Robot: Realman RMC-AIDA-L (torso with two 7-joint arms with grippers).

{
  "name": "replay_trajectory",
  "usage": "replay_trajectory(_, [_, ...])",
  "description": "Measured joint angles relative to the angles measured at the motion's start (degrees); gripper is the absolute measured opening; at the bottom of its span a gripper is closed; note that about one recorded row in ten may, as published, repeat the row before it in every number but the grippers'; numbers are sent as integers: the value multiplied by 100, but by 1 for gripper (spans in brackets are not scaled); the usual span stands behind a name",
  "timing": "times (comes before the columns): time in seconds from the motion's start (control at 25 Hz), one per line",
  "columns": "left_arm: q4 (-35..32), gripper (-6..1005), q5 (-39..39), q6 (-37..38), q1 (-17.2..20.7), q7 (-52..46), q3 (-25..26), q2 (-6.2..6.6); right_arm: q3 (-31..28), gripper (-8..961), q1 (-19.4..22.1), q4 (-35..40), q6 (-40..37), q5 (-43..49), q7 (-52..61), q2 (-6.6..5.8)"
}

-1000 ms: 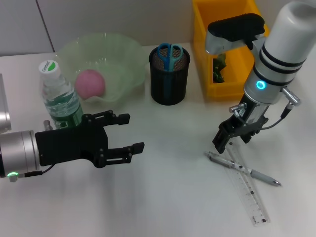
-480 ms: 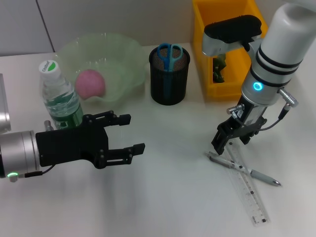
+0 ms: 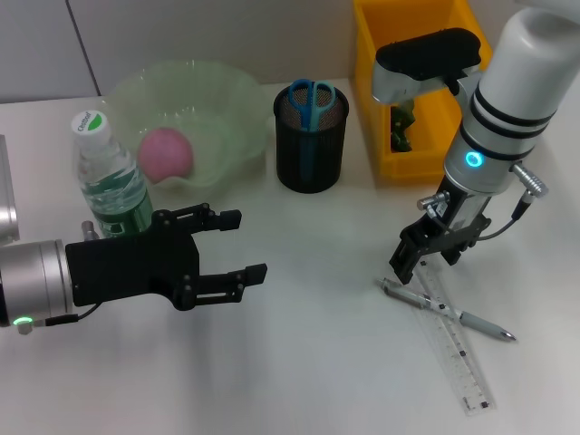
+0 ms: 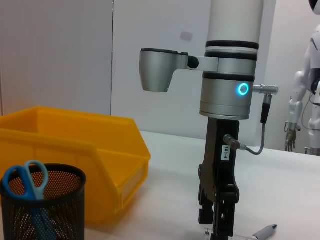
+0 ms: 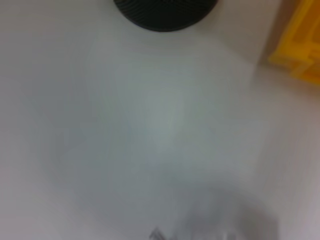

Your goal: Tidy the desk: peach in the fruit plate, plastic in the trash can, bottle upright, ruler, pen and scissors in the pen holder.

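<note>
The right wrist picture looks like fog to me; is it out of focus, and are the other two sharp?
Right wrist view: yes, blurred; only the pen holder base and a yellow bin corner read. Head and left wrist views: sharp, soft shadows.

We see our right arm as a white cylinder with black bands, a glowing cyan ring and a thin grey cable, ending in a black gripper. Our left arm is silver with a small green light and a matte black gripper.

One pen, one ruler, one scissors, one bottle.
</note>
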State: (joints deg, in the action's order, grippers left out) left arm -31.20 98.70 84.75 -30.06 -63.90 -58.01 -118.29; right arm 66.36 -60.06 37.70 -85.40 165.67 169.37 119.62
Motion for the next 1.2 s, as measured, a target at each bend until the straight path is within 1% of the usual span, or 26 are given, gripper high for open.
replay_trajectory(0.4, [0, 771, 0, 0, 0, 0, 0, 0, 0, 687, 37, -14, 42, 6, 0, 0])
replay_trajectory(0.6, [0, 770, 0, 5, 0, 0, 0, 0, 0, 483, 39, -44, 43, 1, 0, 0])
replay_trajectory(1.04, [-14, 770, 0, 56, 12, 0, 0, 8, 0, 484, 23, 45, 50, -11, 0, -14])
replay_trajectory(1.2, [-62, 770, 0, 59, 47, 0, 0, 9, -1, 484, 32, 235, -7, -17, -1, -18])
